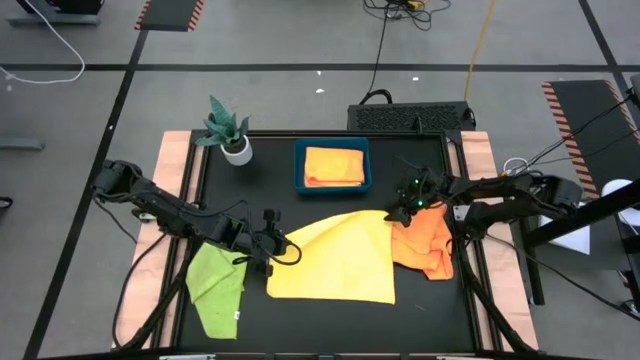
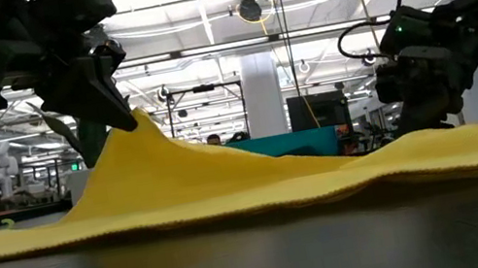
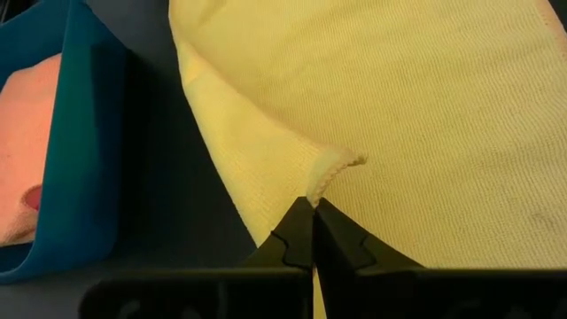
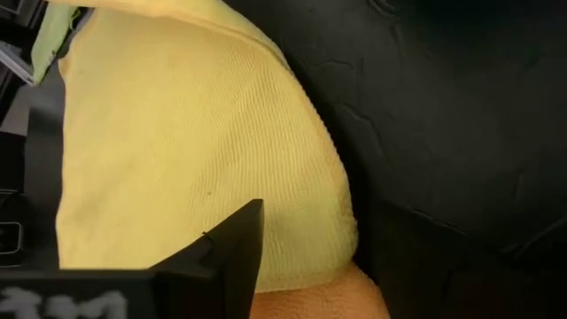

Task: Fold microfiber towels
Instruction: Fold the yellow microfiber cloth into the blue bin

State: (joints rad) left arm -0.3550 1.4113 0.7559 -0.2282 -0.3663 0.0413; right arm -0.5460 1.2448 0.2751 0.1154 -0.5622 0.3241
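Observation:
A yellow microfiber towel [image 1: 335, 258] lies spread at the table's middle. My left gripper [image 1: 283, 246] is shut on its left side, and the cloth rises to a peak [image 2: 134, 123] there. My right gripper [image 1: 400, 212] hovers over the towel's far right corner [image 4: 301, 195], beside a crumpled orange towel [image 1: 428, 245]. It is open: one finger [image 4: 230, 252] shows above the yellow cloth, and the other is hidden. A lime green towel [image 1: 215, 285] lies at the near left. A blue tray [image 1: 300, 165] holds a folded orange towel [image 1: 334, 166]. My left gripper pinches the yellow towel's hemmed edge [image 3: 326, 175] between its two fingertips, slanting down from the table's left. That bit of cloth is lifted off the table into a slack peak, while the rest of the towel lies flat. Whether my right gripper touches the towel I cannot tell.
A small potted plant [image 1: 230, 135] stands at the far left corner of the black mat. Wooden strips [image 1: 172, 170] border the mat on both sides. Bare mat [image 1: 330, 325] runs along the near edge.

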